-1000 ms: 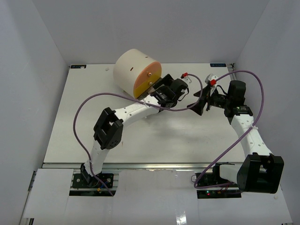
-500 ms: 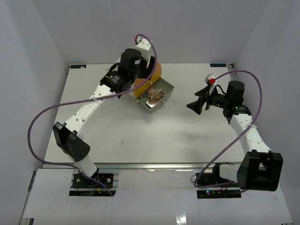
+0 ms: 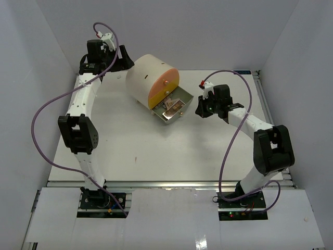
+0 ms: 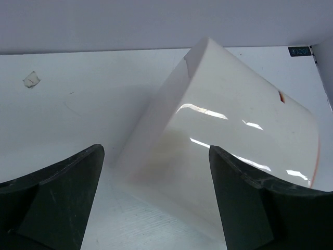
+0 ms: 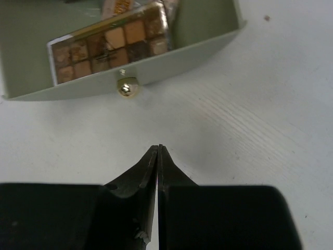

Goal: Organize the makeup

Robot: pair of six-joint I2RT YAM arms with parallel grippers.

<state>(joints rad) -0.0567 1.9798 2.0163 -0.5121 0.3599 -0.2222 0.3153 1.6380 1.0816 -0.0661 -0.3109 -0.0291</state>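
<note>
Top external shows the left gripper [image 3: 125,54] swung back behind the one drawer unit [image 3: 145,73], jaws apart, and the right gripper [image 5: 157,148] (now pinched together, empty) moved up to its one open drawer [image 5: 182,57], which holds one fully visible palette [image 5: 112,44].

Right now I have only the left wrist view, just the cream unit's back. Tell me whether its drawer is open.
Observer: The drawer is pulled out on the side facing away from your camera, with a colour palette lying inside.
Operator: Give me the right gripper's state.
Observer: The right gripper is shut and holds nothing. It points at the drawer's gold knob without touching it.
</note>
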